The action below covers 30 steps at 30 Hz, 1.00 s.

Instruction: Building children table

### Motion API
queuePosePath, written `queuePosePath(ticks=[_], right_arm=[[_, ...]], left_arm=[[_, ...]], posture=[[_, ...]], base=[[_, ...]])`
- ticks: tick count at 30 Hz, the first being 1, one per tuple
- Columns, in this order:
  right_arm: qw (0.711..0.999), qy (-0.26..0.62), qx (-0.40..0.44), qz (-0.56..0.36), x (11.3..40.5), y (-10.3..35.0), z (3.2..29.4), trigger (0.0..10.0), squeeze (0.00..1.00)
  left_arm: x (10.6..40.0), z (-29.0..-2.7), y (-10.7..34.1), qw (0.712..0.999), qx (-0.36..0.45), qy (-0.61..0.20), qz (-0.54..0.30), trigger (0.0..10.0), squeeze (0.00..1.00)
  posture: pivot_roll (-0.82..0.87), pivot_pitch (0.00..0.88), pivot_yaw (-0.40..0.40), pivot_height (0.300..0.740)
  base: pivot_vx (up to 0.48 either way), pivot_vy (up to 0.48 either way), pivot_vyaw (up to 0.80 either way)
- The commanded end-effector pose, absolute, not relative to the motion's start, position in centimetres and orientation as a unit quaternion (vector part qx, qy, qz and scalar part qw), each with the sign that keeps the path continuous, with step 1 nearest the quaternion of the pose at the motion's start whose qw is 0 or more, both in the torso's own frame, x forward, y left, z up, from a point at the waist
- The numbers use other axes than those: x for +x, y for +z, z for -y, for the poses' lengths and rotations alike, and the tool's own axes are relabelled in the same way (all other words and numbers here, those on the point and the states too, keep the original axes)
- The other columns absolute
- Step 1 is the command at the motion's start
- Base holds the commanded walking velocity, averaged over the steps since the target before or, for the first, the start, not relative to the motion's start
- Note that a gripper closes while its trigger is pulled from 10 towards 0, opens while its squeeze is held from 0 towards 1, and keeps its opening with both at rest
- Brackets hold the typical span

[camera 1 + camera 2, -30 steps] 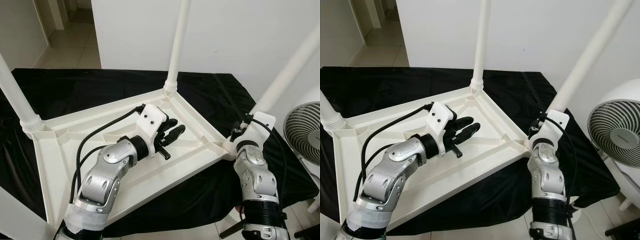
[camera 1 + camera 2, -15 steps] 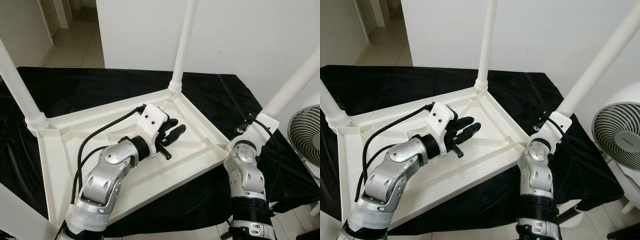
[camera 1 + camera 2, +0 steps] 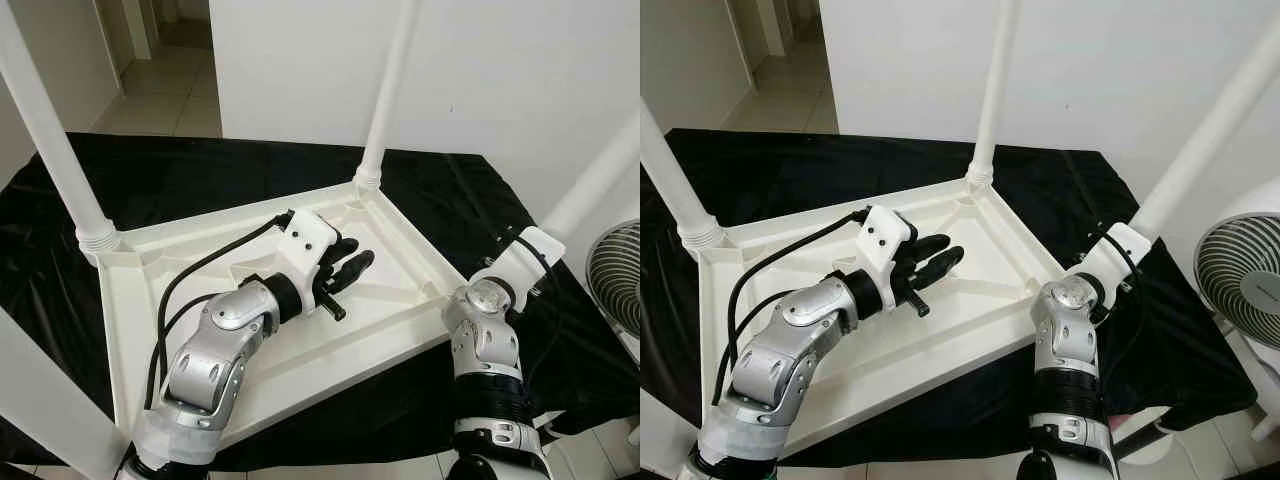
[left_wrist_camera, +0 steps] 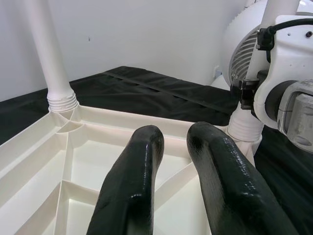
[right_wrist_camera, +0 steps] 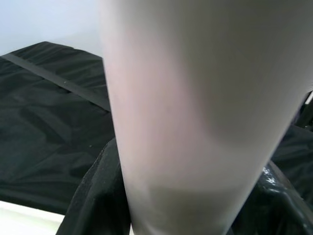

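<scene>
A white plastic children's table [image 3: 112,330] lies upside down on a black cloth, its legs pointing up. My left gripper [image 3: 352,262] hovers over the ribbed underside near the middle; its fingers [image 4: 142,161] stand a narrow gap apart with nothing between them. My right gripper [image 3: 542,240] is at the right corner, shut on the base of that corner's table leg [image 3: 600,175]. In the right wrist view the leg [image 5: 190,122] sits very close between dark fingers [image 5: 98,196]. The far leg [image 3: 387,100] and left leg [image 3: 55,130] stand in their sockets.
A white fan [image 3: 1240,270] stands on the floor at the right, close to my right arm. Black cloth [image 3: 200,170] covers the surface under the table. A white wall rises behind, and a tiled hallway [image 3: 160,70] opens at the far left. Another leg [image 3: 40,400] rises at the near left.
The whole view has shifted, so the camera moved. My right forearm has swung in closer and turned at the wrist while staying on the corner leg. The left gripper keeps its place.
</scene>
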State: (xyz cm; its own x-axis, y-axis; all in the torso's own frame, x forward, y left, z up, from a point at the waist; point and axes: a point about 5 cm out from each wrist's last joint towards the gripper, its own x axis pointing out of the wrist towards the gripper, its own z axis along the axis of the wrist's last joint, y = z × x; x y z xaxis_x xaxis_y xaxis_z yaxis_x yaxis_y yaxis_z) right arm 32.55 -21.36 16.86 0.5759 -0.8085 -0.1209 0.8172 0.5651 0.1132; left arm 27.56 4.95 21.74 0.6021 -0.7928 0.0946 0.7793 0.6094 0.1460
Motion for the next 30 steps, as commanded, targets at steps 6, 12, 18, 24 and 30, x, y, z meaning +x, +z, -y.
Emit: queuePosePath(ticks=[6, 12, 18, 24, 30], right_arm=[[0.864, -0.494, 0.060, -0.082, 31.87, 14.16, 22.72, 10.0, 0.00], [0.865, -0.491, 0.064, -0.074, 32.10, 14.33, 22.66, 10.0, 0.00], [0.869, -0.486, 0.068, -0.062, 32.23, 14.48, 22.75, 10.0, 0.00], [0.874, -0.477, 0.064, -0.061, 32.32, 14.32, 22.64, 10.0, 0.28], [0.878, -0.471, 0.066, -0.059, 32.42, 14.28, 22.49, 10.0, 1.00]], left_arm=[[27.47, -5.07, 21.78, 0.908, 0.042, -0.410, 0.076, 10.0, 0.00], [27.55, -5.07, 21.80, 0.908, 0.041, -0.409, 0.076, 10.0, 0.00], [27.53, -4.99, 21.87, 0.908, 0.041, -0.410, 0.078, 10.0, 0.00], [27.48, -4.95, 21.88, 0.907, 0.040, -0.411, 0.078, 10.0, 0.00], [27.47, -4.90, 21.86, 0.907, 0.040, -0.412, 0.078, 10.0, 0.00]], posture=[[0.03, 0.050, -0.055, 0.740], [0.03, 0.049, -0.053, 0.740], [0.03, 0.049, -0.052, 0.740], [0.03, 0.048, -0.052, 0.740], [0.03, 0.049, -0.052, 0.740]], base=[[0.000, 0.000, 0.00], [0.000, 0.000, 0.00], [0.000, 0.000, 0.00], [0.000, 0.000, 0.00], [0.000, 0.000, 0.00]])
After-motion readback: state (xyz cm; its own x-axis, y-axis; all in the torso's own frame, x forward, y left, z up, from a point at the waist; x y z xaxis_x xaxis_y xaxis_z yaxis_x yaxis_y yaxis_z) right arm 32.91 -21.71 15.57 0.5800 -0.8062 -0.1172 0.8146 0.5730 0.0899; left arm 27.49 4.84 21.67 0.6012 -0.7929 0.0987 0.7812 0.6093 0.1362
